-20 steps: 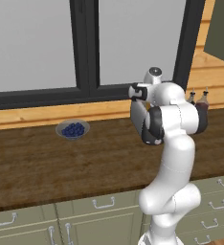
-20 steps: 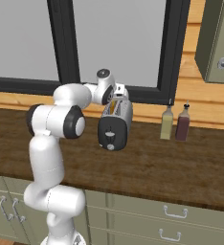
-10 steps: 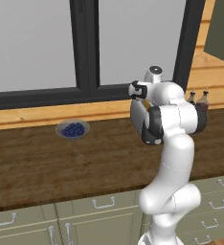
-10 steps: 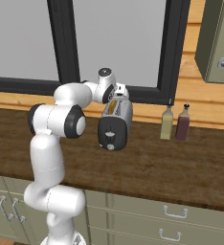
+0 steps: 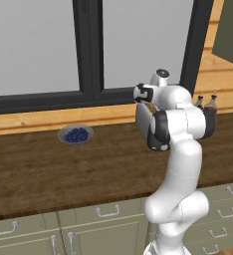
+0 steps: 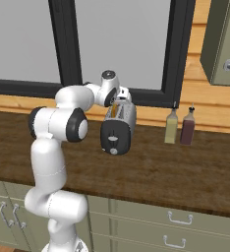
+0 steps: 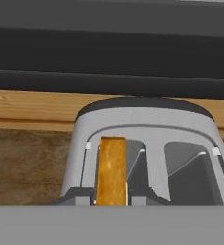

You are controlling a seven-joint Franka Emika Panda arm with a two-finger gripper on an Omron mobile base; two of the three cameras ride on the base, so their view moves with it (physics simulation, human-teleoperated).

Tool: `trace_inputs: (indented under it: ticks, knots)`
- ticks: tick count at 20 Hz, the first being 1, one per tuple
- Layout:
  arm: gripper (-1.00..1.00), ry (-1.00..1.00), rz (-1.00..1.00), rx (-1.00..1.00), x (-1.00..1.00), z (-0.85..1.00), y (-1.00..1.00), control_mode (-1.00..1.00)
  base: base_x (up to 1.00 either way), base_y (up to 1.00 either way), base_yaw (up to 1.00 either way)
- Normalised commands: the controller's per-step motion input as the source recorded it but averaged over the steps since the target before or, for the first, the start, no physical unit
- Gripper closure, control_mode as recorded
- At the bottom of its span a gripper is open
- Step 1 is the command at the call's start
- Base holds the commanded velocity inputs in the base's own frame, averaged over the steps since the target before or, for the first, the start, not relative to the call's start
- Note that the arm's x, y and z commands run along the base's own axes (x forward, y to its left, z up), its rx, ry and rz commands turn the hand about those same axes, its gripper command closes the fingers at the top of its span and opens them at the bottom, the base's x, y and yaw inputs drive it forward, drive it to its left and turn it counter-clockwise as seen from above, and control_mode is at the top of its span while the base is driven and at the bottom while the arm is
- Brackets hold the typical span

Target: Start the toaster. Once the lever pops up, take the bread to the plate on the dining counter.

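A silver and black toaster (image 6: 121, 129) stands on the dark wood worktop (image 6: 151, 172) below the window. The bread (image 7: 111, 165), a tan-yellow slice, stands upright in the left slot of the toaster (image 7: 142, 124); the right slot is empty. My gripper (image 6: 118, 104) reaches down onto the toaster's top. In the hand view the two dark fingertips (image 7: 80, 196) press against both faces of the slice, so the gripper (image 7: 111, 197) is shut on it. From the left, my own arm hides most of the toaster (image 5: 144, 119). The plate and the dining counter are out of view.
A small grey bowl of blueberries (image 5: 76, 134) sits on the worktop to the left. Two bottles (image 6: 180, 127) stand to the right of the toaster, against the wooden sill. Olive-grey drawers (image 6: 176, 221) run under the worktop, with a wall cabinet (image 6: 225, 39) at upper right.
The jaws have come together from wide open onto the bread in the slot. The arm and the toaster have hardly moved.
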Motion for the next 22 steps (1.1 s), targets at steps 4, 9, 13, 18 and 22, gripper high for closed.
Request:
trace_inputs:
  ticks: [4,9,13,18,22]
  knots:
    - [1.0,-0.01,0.0,0.0,-0.01,0.02,0.0,-1.0,0.0,0.0,0.0]
    - [1.0,-0.04,0.0,0.0,-0.18,0.54,0.0,-1.0,0.0,0.0,0.0]
    - [1.0,-0.09,0.0,-0.03,-0.39,0.98,0.0,-1.0,0.0,0.0,0.0]
    - [1.0,-0.11,0.0,0.0,-0.61,1.0,0.0,-1.0,0.0,0.0,0.0]
    - [1.0,-0.1,0.0,0.0,-0.96,0.93,0.0,-1.0,0.0,0.0,0.0]
